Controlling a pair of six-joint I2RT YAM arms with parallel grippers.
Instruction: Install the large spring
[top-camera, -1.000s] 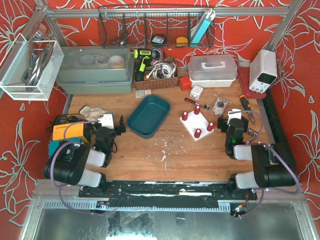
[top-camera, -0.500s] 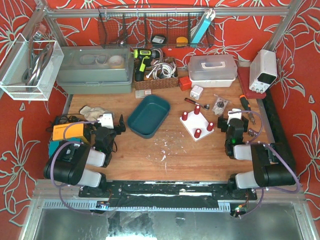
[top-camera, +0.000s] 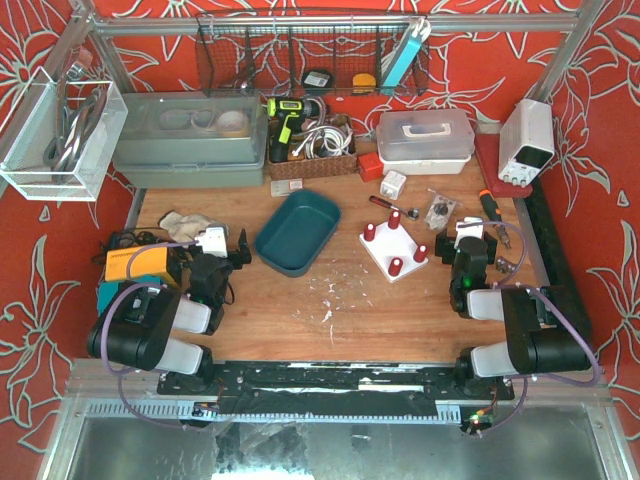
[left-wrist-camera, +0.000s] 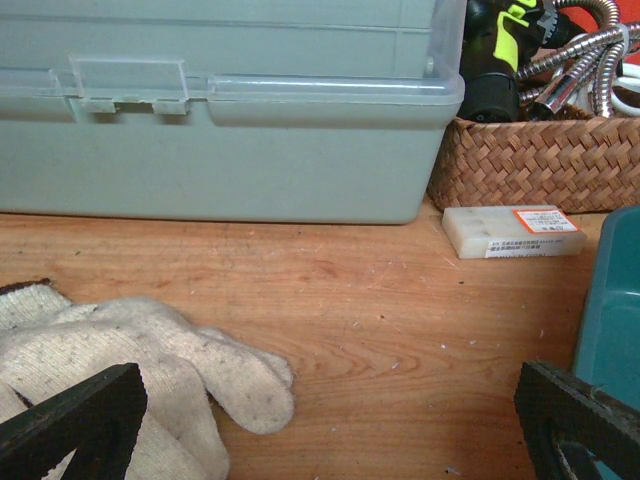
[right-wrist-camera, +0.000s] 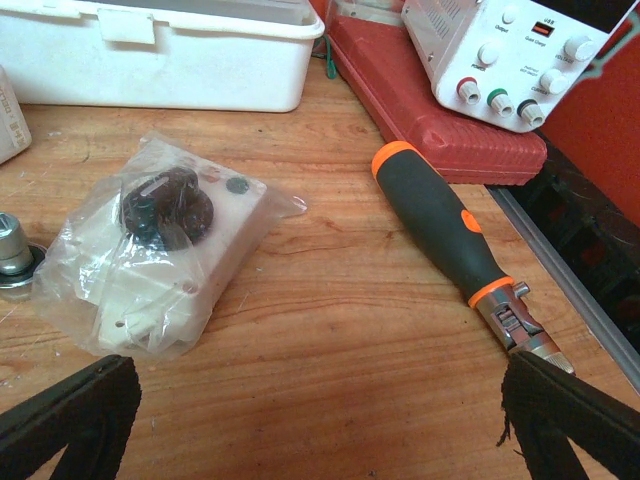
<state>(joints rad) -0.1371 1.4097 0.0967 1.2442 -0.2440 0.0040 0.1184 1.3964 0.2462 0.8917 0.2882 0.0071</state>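
A white base plate with several red posts (top-camera: 394, 250) lies on the wooden table, right of centre. I see no large spring in any view. My left gripper (top-camera: 238, 252) rests low at the table's left side, open and empty; in the left wrist view its black fingertips (left-wrist-camera: 75, 420) stand wide apart above bare wood, beside a white glove (left-wrist-camera: 120, 350). My right gripper (top-camera: 470, 240) rests at the right side, open and empty; in the right wrist view (right-wrist-camera: 320, 425) it sits above bare wood.
A teal tray (top-camera: 297, 232) lies left of the plate. A grey bin (left-wrist-camera: 220, 150), a wicker basket (left-wrist-camera: 530, 160) and a white box (top-camera: 425, 138) line the back. A bagged white part (right-wrist-camera: 160, 250), an orange-black screwdriver (right-wrist-camera: 440, 225), a red case (right-wrist-camera: 440, 120) and a power supply (top-camera: 527, 140) are near my right gripper.
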